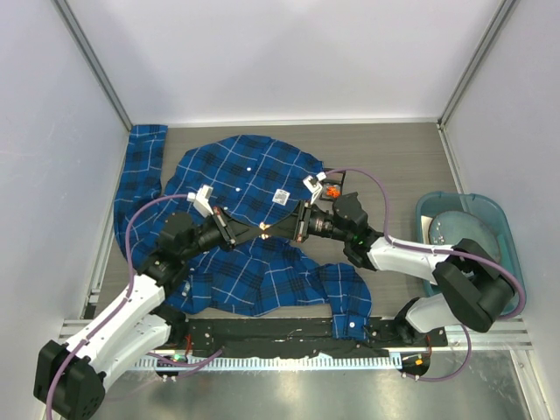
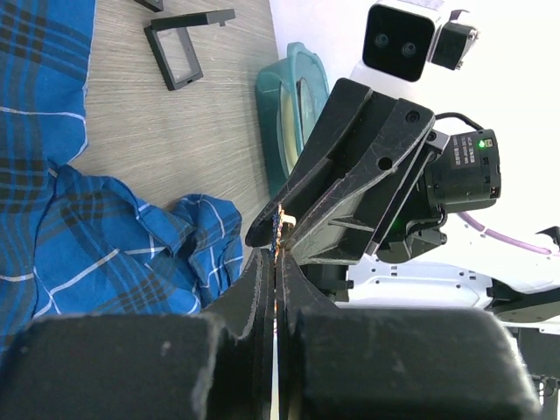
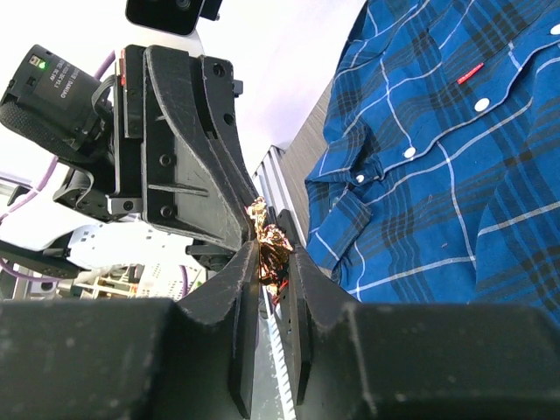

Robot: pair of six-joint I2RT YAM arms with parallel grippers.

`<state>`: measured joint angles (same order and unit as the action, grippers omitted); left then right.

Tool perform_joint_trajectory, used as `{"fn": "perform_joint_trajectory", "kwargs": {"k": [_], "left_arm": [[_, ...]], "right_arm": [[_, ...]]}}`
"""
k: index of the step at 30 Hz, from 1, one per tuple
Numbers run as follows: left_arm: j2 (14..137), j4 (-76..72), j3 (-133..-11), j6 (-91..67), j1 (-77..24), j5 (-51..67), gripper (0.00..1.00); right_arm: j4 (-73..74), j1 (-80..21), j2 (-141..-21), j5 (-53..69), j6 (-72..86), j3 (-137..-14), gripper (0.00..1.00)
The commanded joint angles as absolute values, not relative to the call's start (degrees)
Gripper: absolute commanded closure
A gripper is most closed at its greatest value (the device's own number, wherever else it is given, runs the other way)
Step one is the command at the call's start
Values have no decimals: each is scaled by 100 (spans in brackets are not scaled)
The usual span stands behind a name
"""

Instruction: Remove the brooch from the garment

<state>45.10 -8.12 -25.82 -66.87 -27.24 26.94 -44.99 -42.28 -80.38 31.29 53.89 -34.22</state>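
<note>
The garment, a blue and navy plaid shirt with white buttons, lies spread on the table. It also shows in the left wrist view and the right wrist view. Above its middle the two grippers meet tip to tip. The brooch, a small crumpled gold piece, sits between them with no cloth on it. My left gripper is shut, with a gold sliver of the brooch pinched at its tips. My right gripper stands a little open, its fingers on either side of the brooch.
A teal bin holding a round grey dish stands at the right. A small black frame with an orange object lies just behind the right wrist. Two black frames lie on the wood. White walls enclose three sides.
</note>
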Motion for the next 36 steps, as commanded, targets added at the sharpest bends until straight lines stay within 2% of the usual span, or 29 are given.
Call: {"fn": "perform_joint_trajectory", "kwargs": {"k": [1, 6, 13, 22, 27, 36], "left_arm": [[4578, -809, -2926, -6276, -2725, 3005, 100], [4728, -264, -3410, -5678, -2725, 3278, 100], [4746, -175, -3349, -5800, -2725, 2962, 100], [4755, -545, -3068, -5924, -2725, 2988, 100], [4781, -747, -2971, -5924, -2725, 3155, 100], [4869, -1142, -2883, -5968, -2725, 3480, 100]], "right_arm": [[-5026, -4271, -8138, 3454, 5458, -3621, 77], [-5265, -4263, -8183, 3954, 5476, -3630, 75], [-5308, -4271, -7937, 3841, 5353, -3428, 57], [-5993, -4070, -7928, 3762, 5739, -3077, 55], [-6029, -3999, -7954, 3771, 5792, -3111, 56], [-6327, -3955, -8279, 3832, 6126, -3226, 77]]}}
